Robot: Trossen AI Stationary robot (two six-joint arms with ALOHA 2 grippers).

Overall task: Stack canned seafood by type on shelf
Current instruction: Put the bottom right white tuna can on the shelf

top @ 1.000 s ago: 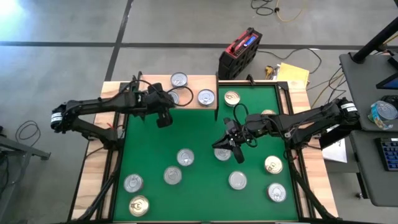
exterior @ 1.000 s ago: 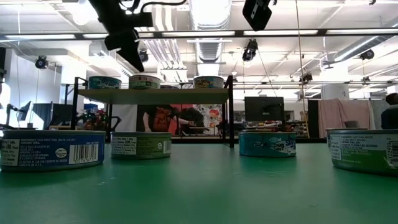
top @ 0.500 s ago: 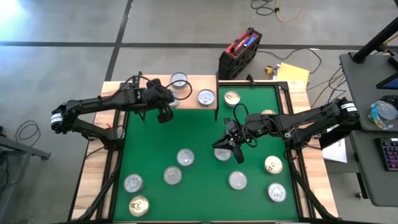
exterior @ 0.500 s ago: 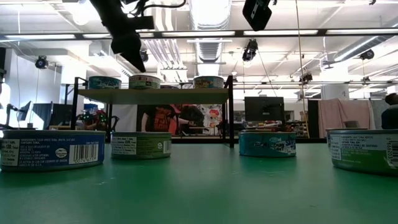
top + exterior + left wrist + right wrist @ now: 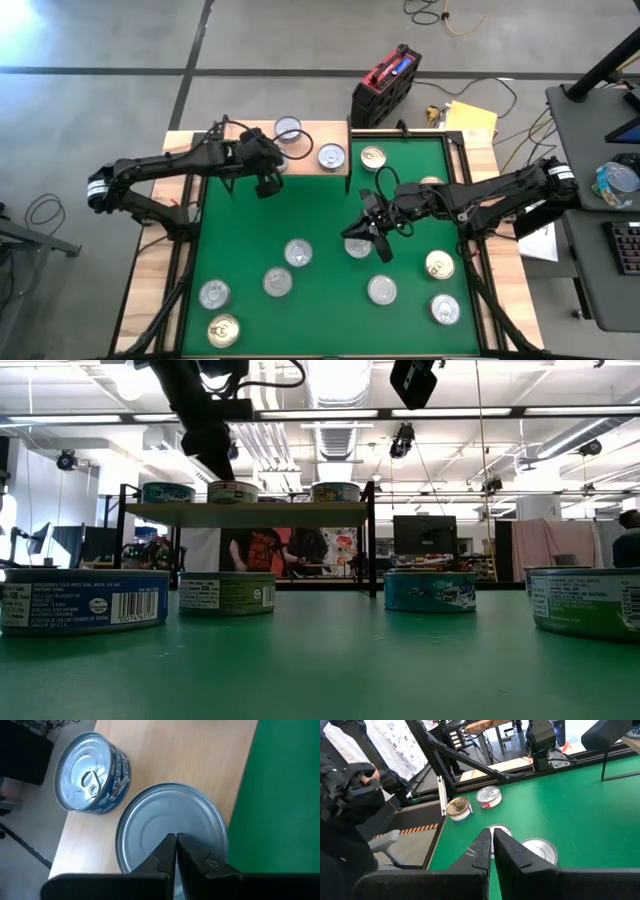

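The shelf (image 5: 312,135) stands at the mat's far left with four tins on its board (image 5: 250,513). My left gripper (image 5: 176,838) is shut and slants down over the middle tin (image 5: 172,822), which shows a plain silver face. Beyond it stands a blue-sided pull-tab tin (image 5: 90,775). In the low view the left gripper (image 5: 222,468) hangs just over that middle tin (image 5: 232,491). My right gripper (image 5: 366,234) is shut, high above a silver-topped tin (image 5: 357,248) at mid-mat. Several more tins lie on the green mat (image 5: 250,230), among them gold-topped ones (image 5: 224,329) (image 5: 439,264). My left gripper's shut fingertips (image 5: 170,845) stand over the plain silver face of the middle tin on the shelf, coming from above at a slant. I cannot tell whether they touch it.
A red and black case (image 5: 385,82) and yellow papers (image 5: 472,118) lie past the far edge. The shelf's black legs (image 5: 372,550) stand on the mat. Tins crowd the near half (image 5: 85,600) (image 5: 430,589); the mat's left middle is bare. A person sits beyond the shelf (image 5: 262,550).
My left gripper, staying shut, has moved a little toward the shelf and down, ending over the middle tin on the board.
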